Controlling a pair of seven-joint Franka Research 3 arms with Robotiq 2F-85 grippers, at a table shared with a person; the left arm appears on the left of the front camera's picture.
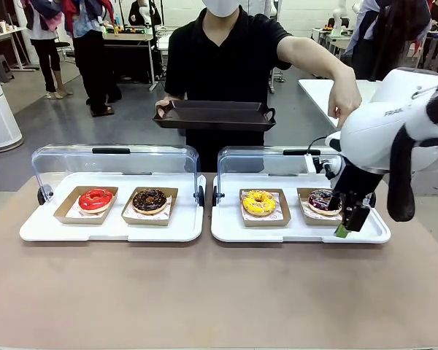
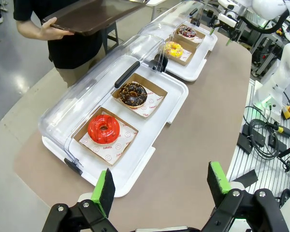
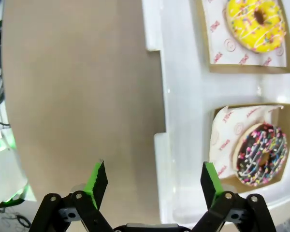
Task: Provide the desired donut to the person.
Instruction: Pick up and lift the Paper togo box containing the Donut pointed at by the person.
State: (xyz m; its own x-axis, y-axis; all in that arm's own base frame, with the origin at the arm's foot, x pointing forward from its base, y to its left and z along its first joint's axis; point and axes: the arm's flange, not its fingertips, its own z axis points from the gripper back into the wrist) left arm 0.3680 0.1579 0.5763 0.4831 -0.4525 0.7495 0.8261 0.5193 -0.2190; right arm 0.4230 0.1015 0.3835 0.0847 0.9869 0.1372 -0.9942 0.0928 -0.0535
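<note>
**Right gripper (image 1: 348,227) beside sprinkled donut (image 1: 323,200)**

Hovering with fingers spread wide, pinching nothing; donut sitting in its carton just outside one fingertip. Holding left gripper (image 2: 159,186) spread too, red donut (image 2: 103,129) ahead. Person's hand (image 1: 344,102) reaching above.

L tray (image 1: 40,231) beside R tray (image 1: 230,230); 2 donuts (image 1: 96,199) each
</note>
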